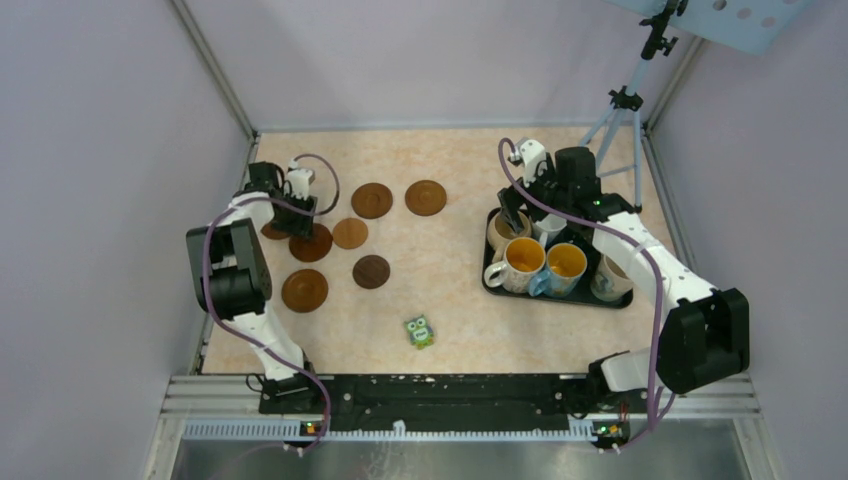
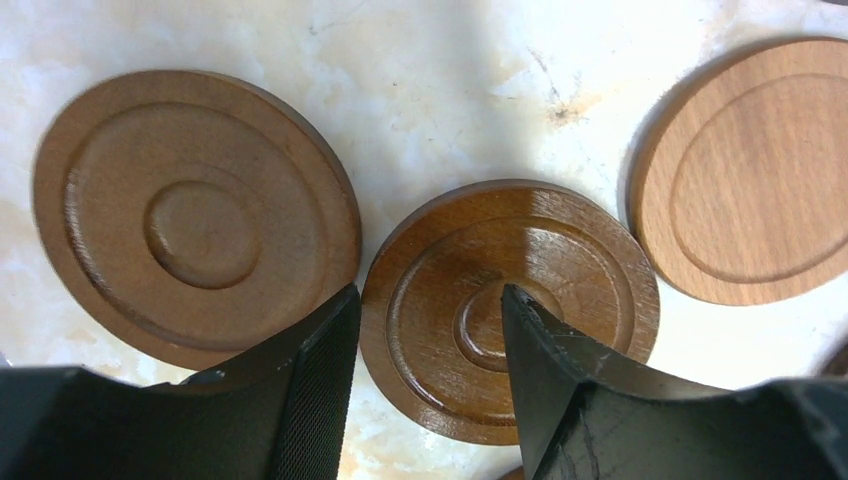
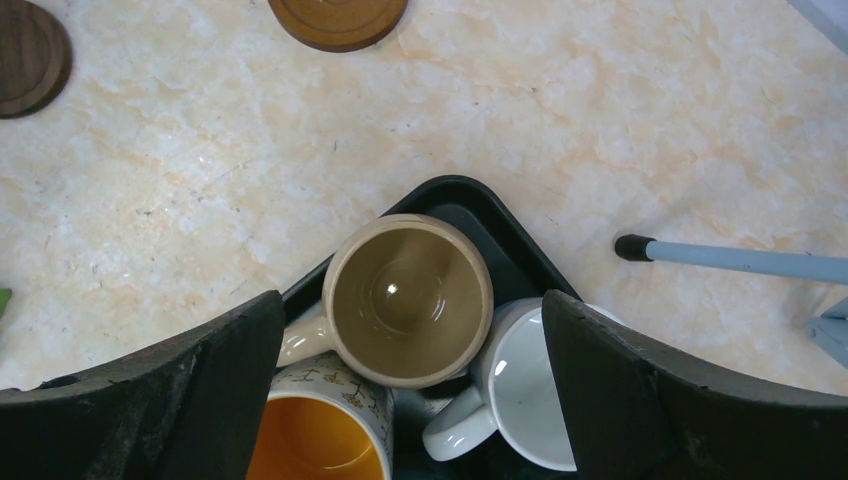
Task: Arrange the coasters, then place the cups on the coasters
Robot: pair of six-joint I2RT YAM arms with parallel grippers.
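Left gripper (image 2: 430, 300) half-spread, low over a dark ringed coaster (image 2: 585, 260), lighter coaster (image 2: 760, 170) just beside, right gripper (image 3: 412, 305) spread wide above beige cup (image 3: 405, 285) in black tray (image 3: 450, 190)

Right tool (image 3: 412, 318), fingers spread wide, above a black tray (image 3: 470, 200) on the pale bench (image 3: 560, 110). The tray holds a beige mug (image 3: 408, 300), a white mug (image 3: 535, 390) and an orange-lined mug (image 3: 315, 442). A tan coaster (image 3: 338, 18) and a darker coaster (image 3: 30, 55) lie well apart from it.
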